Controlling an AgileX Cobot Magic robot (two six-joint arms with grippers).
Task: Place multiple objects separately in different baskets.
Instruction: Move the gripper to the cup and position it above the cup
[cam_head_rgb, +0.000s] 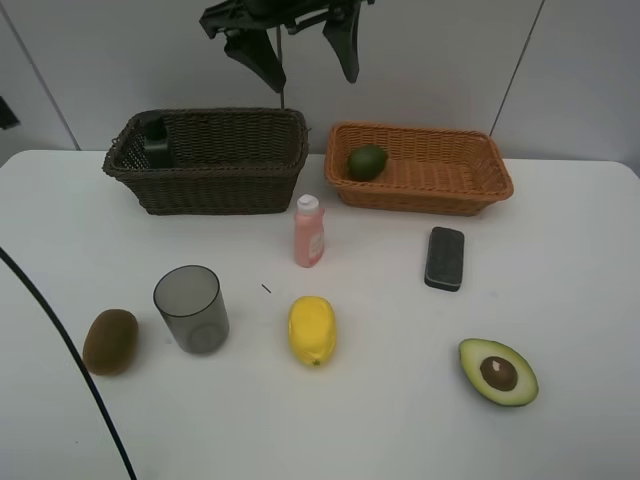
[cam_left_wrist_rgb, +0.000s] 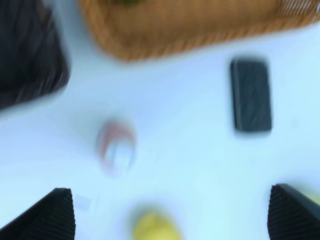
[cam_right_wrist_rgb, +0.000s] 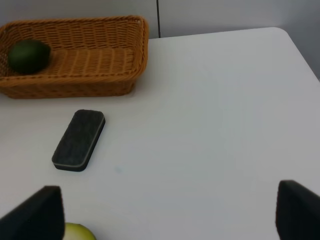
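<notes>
Two end effectors hovering open and empty over a white desk (cam_head_rgb: 560, 300).
The left end effector (cam_head_rgb: 305, 55) is hanging above the baskets; the pink bottle (cam_head_rgb: 309, 232) is standing below it, the lime (cam_head_rgb: 367, 161) lying in the orange basket (cam_head_rgb: 480, 185). The right end effector (cam_right_wrist_rgb: 165, 212) is spreading wide well away from the eraser (cam_right_wrist_rgb: 79, 140).

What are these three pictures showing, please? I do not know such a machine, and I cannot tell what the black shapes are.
It is a two-armed robot sorting things into baskets. The high view looks down on a white table; the left tool hangs open above the baskets. The other two views come from cameras on the wrists; the black corners are the open left tool and right tool. Nothing is held. A lime lies in the orange basket, a dark bottle in the brown basket. On the table: pink bottle, eraser, cup, kiwi, lemon, avocado half.
</notes>
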